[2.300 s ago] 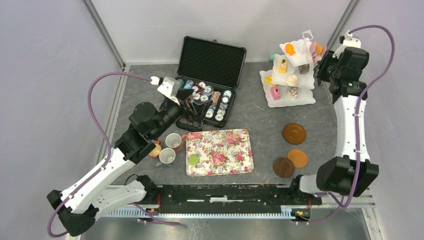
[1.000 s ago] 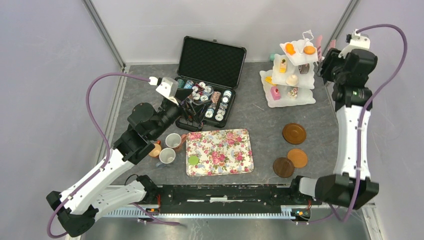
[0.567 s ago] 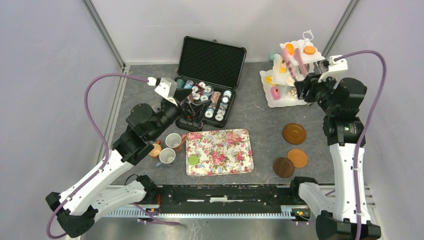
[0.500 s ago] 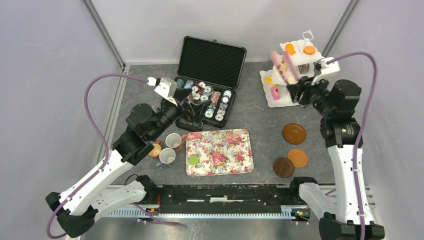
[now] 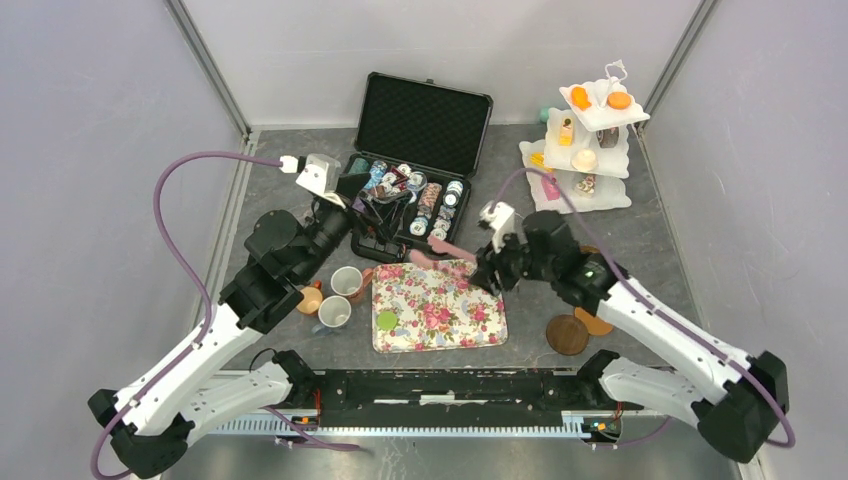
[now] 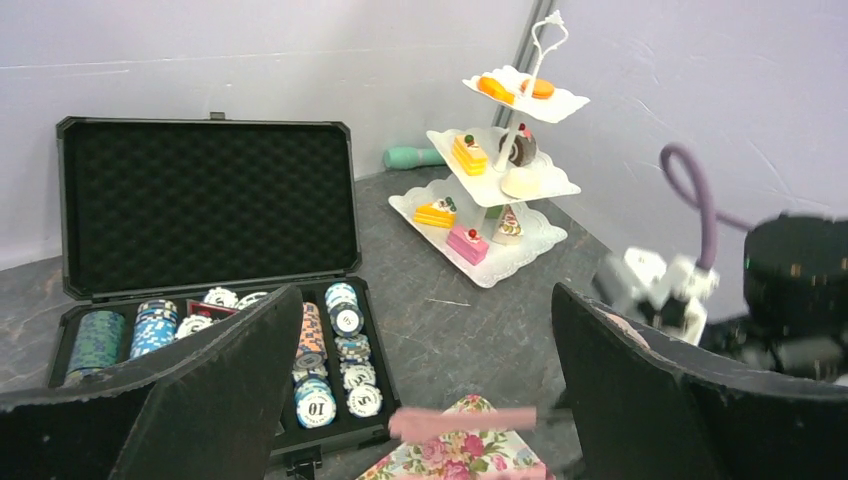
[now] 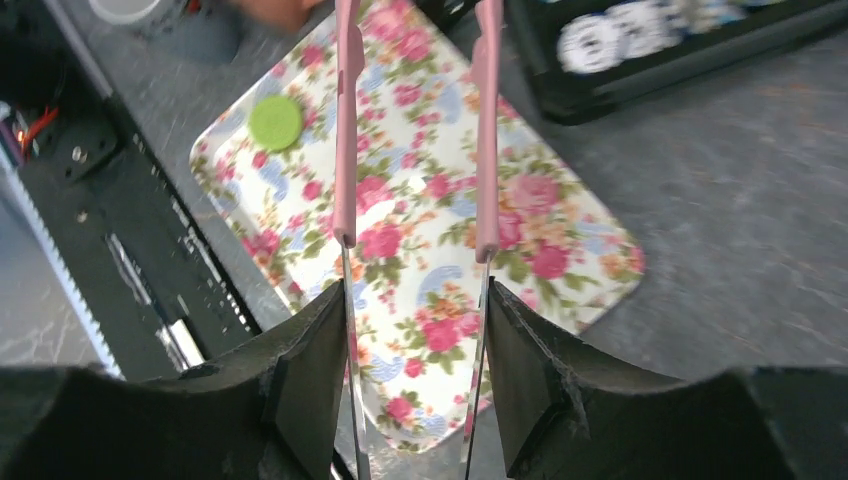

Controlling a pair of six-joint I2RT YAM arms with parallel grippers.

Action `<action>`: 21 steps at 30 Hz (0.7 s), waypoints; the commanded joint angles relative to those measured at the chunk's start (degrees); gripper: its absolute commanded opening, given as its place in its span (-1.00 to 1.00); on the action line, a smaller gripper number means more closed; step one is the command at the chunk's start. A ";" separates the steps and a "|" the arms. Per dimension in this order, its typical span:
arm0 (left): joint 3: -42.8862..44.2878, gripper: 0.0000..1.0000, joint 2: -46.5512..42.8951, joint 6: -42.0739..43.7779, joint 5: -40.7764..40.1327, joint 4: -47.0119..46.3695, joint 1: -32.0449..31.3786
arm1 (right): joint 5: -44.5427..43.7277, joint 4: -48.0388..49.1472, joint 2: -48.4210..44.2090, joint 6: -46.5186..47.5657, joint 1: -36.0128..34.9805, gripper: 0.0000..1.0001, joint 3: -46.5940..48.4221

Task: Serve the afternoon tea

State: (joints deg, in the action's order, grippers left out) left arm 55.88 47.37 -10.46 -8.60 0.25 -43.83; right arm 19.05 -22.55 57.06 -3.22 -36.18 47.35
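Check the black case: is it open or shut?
Open: the black case shows its foam-lined lid raised and poker chips exposed in the base.

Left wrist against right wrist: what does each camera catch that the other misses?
Left wrist only: the tiered stand of cakes and the case's open lid. Right wrist only: the green macaron on the floral tray, and the right hand closed on the pink tongs. Both: the tray, the tongs and the poker chips.

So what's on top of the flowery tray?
Just one green macaron lies on the flowery tray. The right gripper holds pink tongs over its far edge, covering a bit there. I can't see under them.
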 commanded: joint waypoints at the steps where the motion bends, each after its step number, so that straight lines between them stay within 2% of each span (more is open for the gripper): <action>1: 0.11 1.00 -0.71 1.16 -3.52 -2.14 0.04 | -6.52 7.43 2.35 -2.13 -9.12 0.11 -1.17; 5: 0.11 1.00 -0.53 1.14 -3.76 -2.10 0.07 | -9.85 9.05 5.32 -2.37 -16.26 0.13 -2.15; 13: 0.20 1.00 -0.36 0.97 -3.61 -1.93 0.07 | -15.89 9.45 9.09 -0.90 -25.40 0.20 -2.23; 21: 0.24 1.00 -0.10 0.97 -3.48 -1.88 0.15 | -18.67 8.94 14.62 0.99 -30.10 0.22 -0.73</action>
State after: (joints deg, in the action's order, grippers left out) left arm 55.86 47.24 -10.46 -11.07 0.30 -43.83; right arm 3.07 -16.27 69.76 -3.97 -64.69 44.86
